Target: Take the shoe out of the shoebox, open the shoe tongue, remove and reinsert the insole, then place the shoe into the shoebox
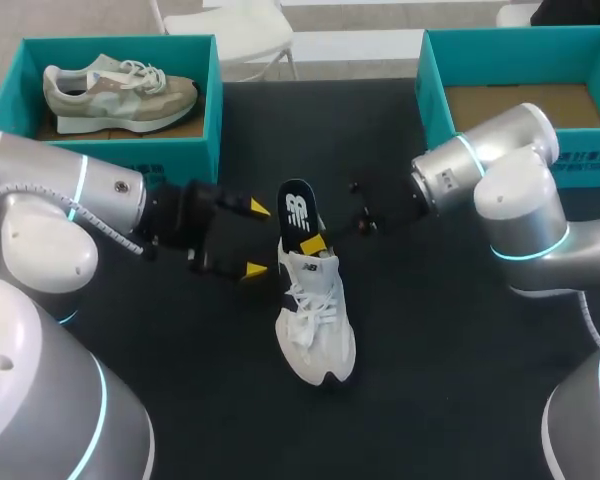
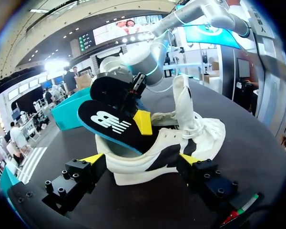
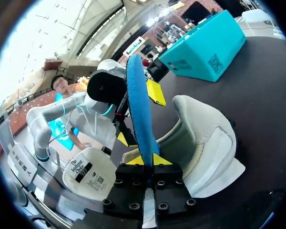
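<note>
- Head view: the shoe [image 1: 315,320] is seen out of the shoebox [image 1: 435,90], upright on its sole at the middle of the desk [image 1: 460,380].
  - Its long axis runs from far edge to near edge, with the toe toward the near edge.
  - The insole [image 1: 298,212] stands partly out of the heel opening, pinched by the right gripper [image 1: 313,243].
  - The left gripper [image 1: 255,240] is spread open just beside the heel.
- Left wrist view: the tongue [image 2: 182,102] is raised upright. The heel is nearest the left gripper's parted fingers and the toe points away.
- Right wrist view: the insole [image 3: 138,95] is clamped edge-on between the right gripper's [image 3: 146,160] fingers, over the heel opening.
  - Unboxing and opening the tongue are judged done.
  - The insole step is in hand, though whether the insole is going out or back in cannot be told.
  - Boxing the shoe is left.
</note>
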Robot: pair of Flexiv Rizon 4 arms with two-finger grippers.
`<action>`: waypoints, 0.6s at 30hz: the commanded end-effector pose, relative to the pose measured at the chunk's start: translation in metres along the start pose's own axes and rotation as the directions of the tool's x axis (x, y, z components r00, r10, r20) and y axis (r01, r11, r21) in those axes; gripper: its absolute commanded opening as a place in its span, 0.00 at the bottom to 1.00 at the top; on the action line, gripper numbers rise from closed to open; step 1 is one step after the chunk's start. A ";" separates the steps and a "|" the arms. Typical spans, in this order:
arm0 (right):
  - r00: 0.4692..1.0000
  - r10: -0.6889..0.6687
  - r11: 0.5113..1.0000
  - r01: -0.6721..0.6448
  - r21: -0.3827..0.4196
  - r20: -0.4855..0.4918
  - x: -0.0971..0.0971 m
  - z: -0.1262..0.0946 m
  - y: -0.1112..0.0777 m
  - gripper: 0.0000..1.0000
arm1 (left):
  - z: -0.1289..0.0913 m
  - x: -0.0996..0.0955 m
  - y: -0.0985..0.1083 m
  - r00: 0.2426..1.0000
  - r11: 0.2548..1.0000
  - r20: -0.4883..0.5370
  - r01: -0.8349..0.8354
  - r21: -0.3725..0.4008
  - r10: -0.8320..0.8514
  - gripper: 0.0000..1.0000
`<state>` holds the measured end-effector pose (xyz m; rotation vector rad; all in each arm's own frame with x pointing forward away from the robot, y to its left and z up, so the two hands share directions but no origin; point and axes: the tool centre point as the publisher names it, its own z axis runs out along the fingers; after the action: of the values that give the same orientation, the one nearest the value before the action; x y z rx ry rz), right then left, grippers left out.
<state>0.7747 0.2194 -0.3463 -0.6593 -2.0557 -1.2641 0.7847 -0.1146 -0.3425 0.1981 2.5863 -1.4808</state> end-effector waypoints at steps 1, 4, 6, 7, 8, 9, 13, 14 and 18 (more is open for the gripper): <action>1.000 -0.013 1.000 0.013 0.004 0.024 0.003 -0.003 0.005 0.16 | 0.000 0.002 0.001 1.000 1.000 0.001 0.001 0.002 -0.001 1.00; 0.999 -0.032 0.999 0.031 0.015 0.032 0.000 -0.008 0.013 0.24 | -0.002 0.002 0.001 1.000 1.000 0.004 0.002 0.002 -0.002 1.00; 0.998 -0.045 0.999 0.044 0.020 0.039 -0.003 -0.012 0.018 0.28 | -0.003 0.002 0.001 1.000 1.000 0.006 0.002 0.002 -0.002 1.00; 0.998 -0.050 0.999 0.049 0.022 0.039 -0.004 -0.013 0.020 0.29 | -0.003 0.002 0.001 1.000 1.000 0.007 0.003 0.002 -0.003 1.00; 0.998 -0.056 0.998 0.055 0.027 0.039 -0.006 -0.014 0.022 0.29 | -0.003 0.002 0.001 1.000 1.000 0.009 0.003 0.002 -0.003 1.00; 0.997 -0.062 0.998 0.061 0.028 0.039 -0.008 -0.015 0.024 0.29 | -0.003 0.002 0.002 1.000 1.000 0.010 0.004 0.002 -0.004 1.00; 0.997 -0.075 0.996 0.074 0.045 0.022 -0.014 -0.015 0.032 0.25 | -0.004 0.002 0.002 1.000 1.000 0.013 0.006 0.004 -0.006 1.00; 0.997 -0.076 0.996 0.075 0.048 0.021 -0.014 -0.014 0.033 0.23 | -0.004 0.002 0.002 1.000 1.000 0.013 0.007 0.004 -0.007 1.00; 0.997 -0.073 0.996 0.073 0.047 0.010 -0.017 -0.013 0.032 0.00 | -0.004 0.002 0.002 1.000 1.000 0.013 0.010 0.006 -0.010 1.00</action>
<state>0.8067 0.2154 -0.3306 -0.5856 -2.1373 -1.2592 0.7850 -0.1111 -0.3427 0.1774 2.5815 -1.4869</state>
